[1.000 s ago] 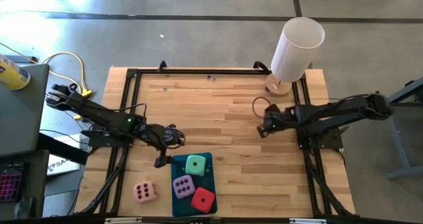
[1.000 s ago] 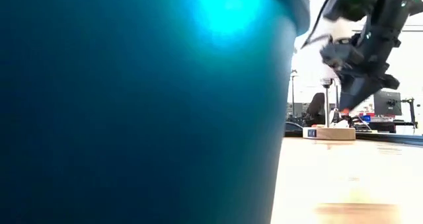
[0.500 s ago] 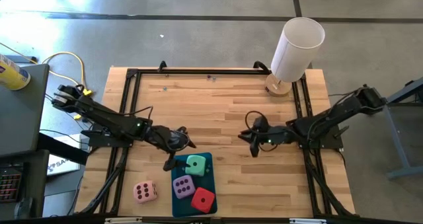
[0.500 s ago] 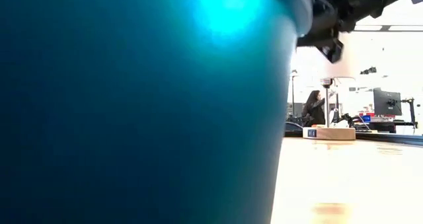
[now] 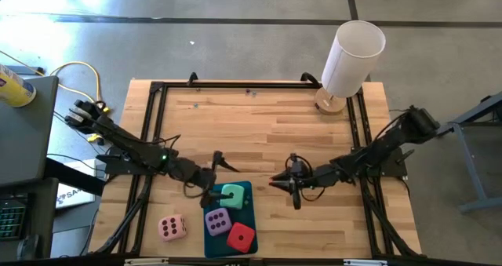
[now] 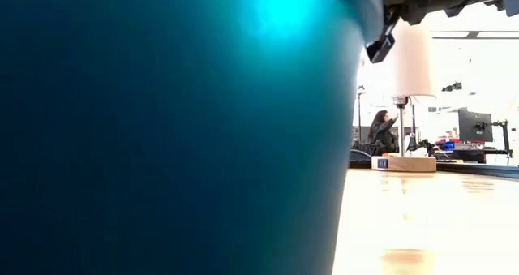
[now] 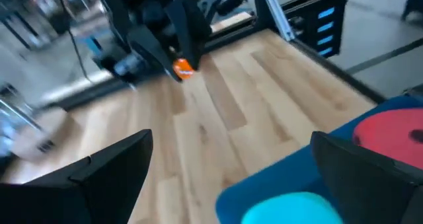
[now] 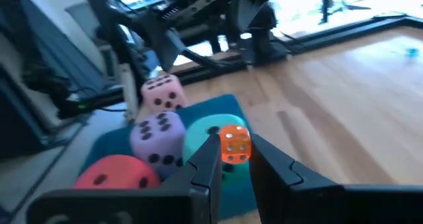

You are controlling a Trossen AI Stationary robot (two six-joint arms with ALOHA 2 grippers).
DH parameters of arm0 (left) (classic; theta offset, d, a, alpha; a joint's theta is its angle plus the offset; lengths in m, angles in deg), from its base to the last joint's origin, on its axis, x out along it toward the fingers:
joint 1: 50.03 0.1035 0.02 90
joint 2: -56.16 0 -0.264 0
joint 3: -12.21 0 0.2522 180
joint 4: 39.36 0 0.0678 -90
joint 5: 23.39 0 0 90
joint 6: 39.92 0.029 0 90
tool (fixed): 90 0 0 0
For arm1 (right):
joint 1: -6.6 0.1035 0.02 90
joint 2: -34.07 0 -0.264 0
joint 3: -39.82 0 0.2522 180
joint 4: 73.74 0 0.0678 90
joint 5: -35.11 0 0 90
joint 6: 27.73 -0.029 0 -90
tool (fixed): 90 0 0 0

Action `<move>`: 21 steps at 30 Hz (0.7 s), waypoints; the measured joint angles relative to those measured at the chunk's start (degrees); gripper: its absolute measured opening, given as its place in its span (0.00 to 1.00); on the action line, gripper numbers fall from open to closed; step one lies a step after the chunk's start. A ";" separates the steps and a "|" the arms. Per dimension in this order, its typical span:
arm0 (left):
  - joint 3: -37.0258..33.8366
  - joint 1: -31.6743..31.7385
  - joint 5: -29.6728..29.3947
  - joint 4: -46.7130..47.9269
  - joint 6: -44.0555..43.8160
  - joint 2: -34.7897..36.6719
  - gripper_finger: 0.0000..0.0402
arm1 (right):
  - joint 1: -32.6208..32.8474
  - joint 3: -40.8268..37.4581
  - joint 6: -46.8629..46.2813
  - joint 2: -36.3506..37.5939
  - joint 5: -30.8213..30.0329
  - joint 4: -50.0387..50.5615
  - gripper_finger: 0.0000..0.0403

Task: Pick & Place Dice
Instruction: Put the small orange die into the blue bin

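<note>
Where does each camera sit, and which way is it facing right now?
High: overhead, straight down on the table; both arms show.
Low: table height, mostly blocked by the teal tray; an arm part at top.
Left wrist: looks past the open left gripper at the right gripper.
Right wrist: faces the tray; right gripper pinches a small orange die.
Shared: both wrist views show that die.

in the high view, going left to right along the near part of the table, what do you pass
pink die → left hand, open over the tray's far left corner → teal tray → right hand, shut on a small orange die
</note>
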 joint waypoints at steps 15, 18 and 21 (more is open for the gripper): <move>0.02 -5.31 -12.52 -24.16 21.85 -13.67 1.00 | -4.08 5.59 -1.58 -11.82 15.47 -14.69 0.14; 0.00 -5.46 -13.15 -26.17 23.97 -15.37 1.00 | -4.15 7.69 -0.68 -13.38 16.48 -14.34 0.14; 0.00 -5.59 -17.89 -28.08 25.61 -16.43 1.00 | -4.13 9.13 0.88 -14.20 16.45 -14.34 0.14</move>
